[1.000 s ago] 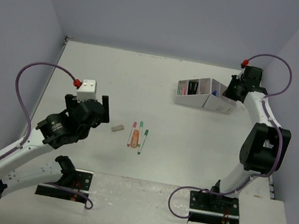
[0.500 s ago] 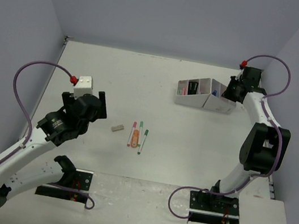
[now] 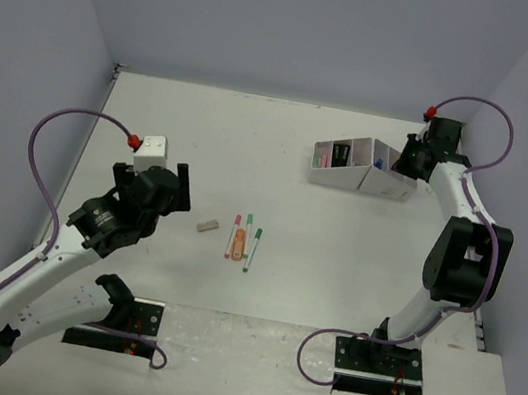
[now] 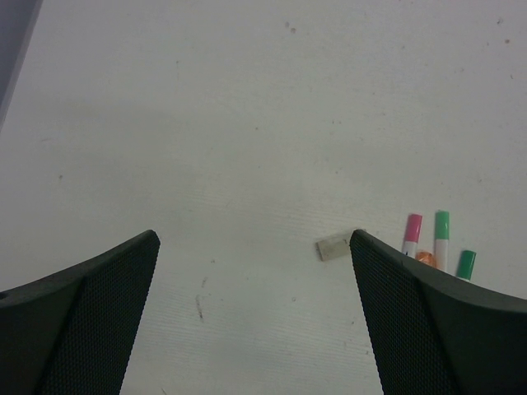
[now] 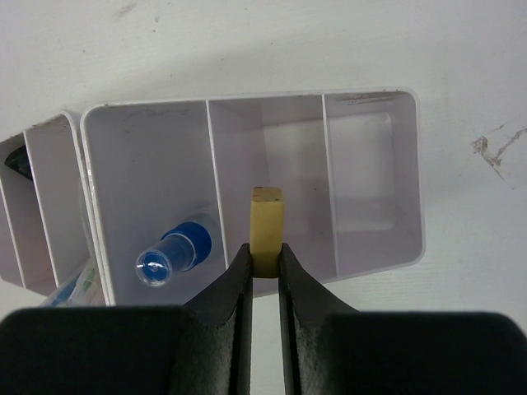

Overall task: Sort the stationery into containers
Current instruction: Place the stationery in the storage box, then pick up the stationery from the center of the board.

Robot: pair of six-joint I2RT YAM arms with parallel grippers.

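Observation:
My right gripper (image 5: 265,259) is shut on a pale yellow eraser (image 5: 266,224), held over the middle compartment of the white containers (image 5: 247,100) at the table's far right (image 3: 360,178). A blue-capped item (image 5: 173,253) lies in the compartment to its left. My left gripper (image 4: 254,239) is open and empty above bare table. To its right lie a small grey block (image 4: 333,247), a pink-capped pen (image 4: 412,229), two green-capped pens (image 4: 442,226) and an orange highlighter (image 4: 426,258). In the top view these lie mid-table (image 3: 239,245), right of the left gripper (image 3: 172,192).
A second angled section of the organizer (image 5: 33,206) joins on the left and holds more items. The side walls stand close to both arms. Purple cables loop off each wrist (image 3: 64,119). The arm bases (image 3: 117,320) sit at the near edge.
The left gripper has shifted slightly left and back, staying open. The right gripper holds still over the organizer with the eraser.

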